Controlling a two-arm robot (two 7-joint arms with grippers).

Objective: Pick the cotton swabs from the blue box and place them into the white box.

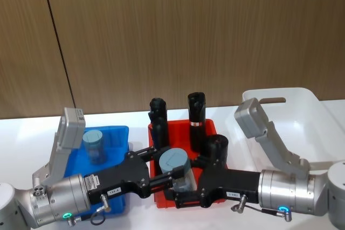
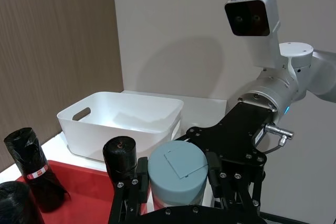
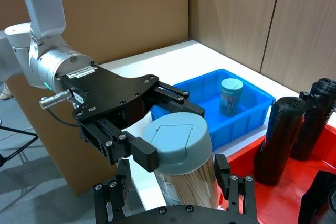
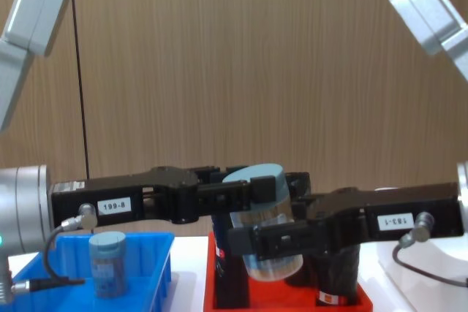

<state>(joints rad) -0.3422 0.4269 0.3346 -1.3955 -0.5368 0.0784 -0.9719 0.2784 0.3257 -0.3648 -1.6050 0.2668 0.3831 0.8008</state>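
Observation:
One tub of cotton swabs (image 1: 175,166), clear with a pale blue-grey lid, hangs tilted above the red tray. My left gripper (image 1: 168,161) comes in from the left and is shut on its upper part, near the lid (image 2: 176,167). From the right, my right gripper (image 1: 184,186) stands open around the tub's lower body (image 3: 191,184), with a gap on one side. Another tub of cotton swabs (image 1: 94,145) stands upright in the blue box (image 1: 117,133) at the left. The white box (image 1: 318,116) sits at the far right.
A red tray (image 1: 211,127) lies between the two boxes and holds several tall black rolls (image 1: 197,112) with red labels, right under and behind both grippers. A wooden wall closes the back. The white table's front edge is near.

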